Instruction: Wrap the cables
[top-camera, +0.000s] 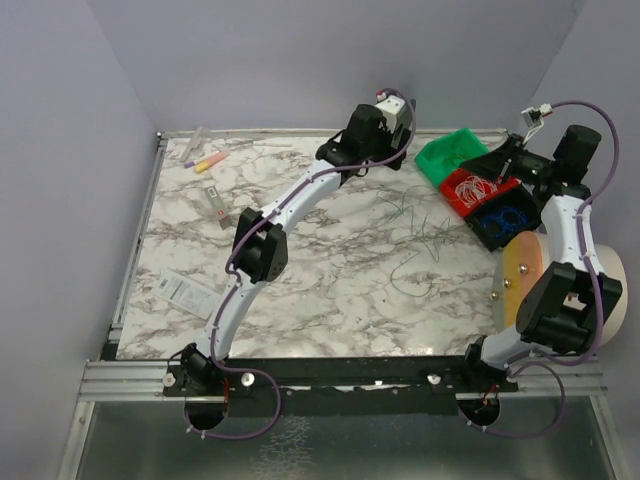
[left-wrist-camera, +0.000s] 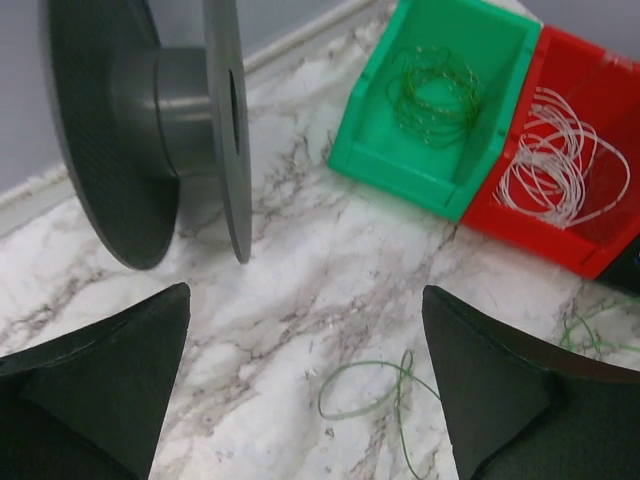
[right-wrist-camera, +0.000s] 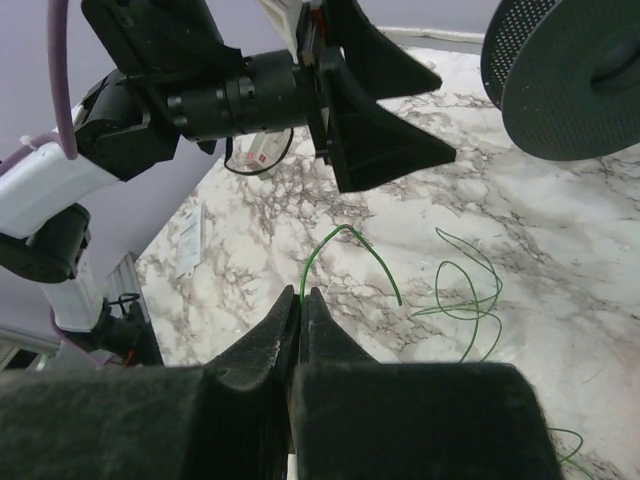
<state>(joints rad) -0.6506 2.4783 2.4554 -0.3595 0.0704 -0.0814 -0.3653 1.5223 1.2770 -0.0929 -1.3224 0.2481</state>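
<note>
The cables are thin wires. Loose green ones (top-camera: 420, 240) lie on the marble table right of centre. My right gripper (right-wrist-camera: 300, 293) is shut on one green cable (right-wrist-camera: 345, 232), which arcs up out of the fingertips and ends free above the table. In the top view the right gripper (top-camera: 497, 160) hangs by the bins. My left gripper (left-wrist-camera: 305, 390) is open over a green loop (left-wrist-camera: 370, 390) on the table and holds nothing; from above it (top-camera: 392, 152) sits at the back middle. A black spool (left-wrist-camera: 150, 130) stands just beyond it.
A green bin (left-wrist-camera: 440, 170) holds green coils, a red bin (left-wrist-camera: 590, 240) holds white coils, and a black bin with blue coils (top-camera: 505, 215) sits beside them. A large roll (top-camera: 600, 285) stands at the right edge. Packets (top-camera: 185, 290) and markers (top-camera: 208, 160) lie at the left.
</note>
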